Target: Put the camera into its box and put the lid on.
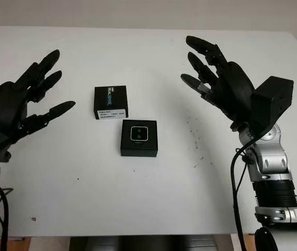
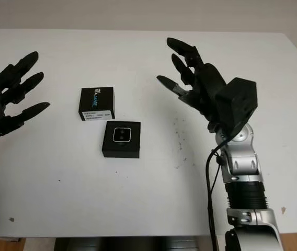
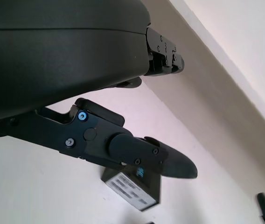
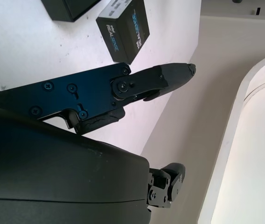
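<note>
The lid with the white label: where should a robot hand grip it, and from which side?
Judging by its pose, grip the lid across its two opposite side walls, coming from above. It lies flat on the table, low and square, free on all sides, just behind the box. The left robot hand, open, looks nearer.

both the left hand (image 1: 18,107) and the right hand (image 1: 219,78) are matte black, with thick rounded palm shells and three jointed fingers ending in tapered tips. the right forearm (image 1: 269,172) is silver metal with a black ribbed collar, a boxy black wrist camera (image 1: 271,102) sits above it, and a black cable (image 1: 237,183) runs alongside. close up, the finger links (image 4: 76,105) carry small screws, one on the left tinted blue.
</note>
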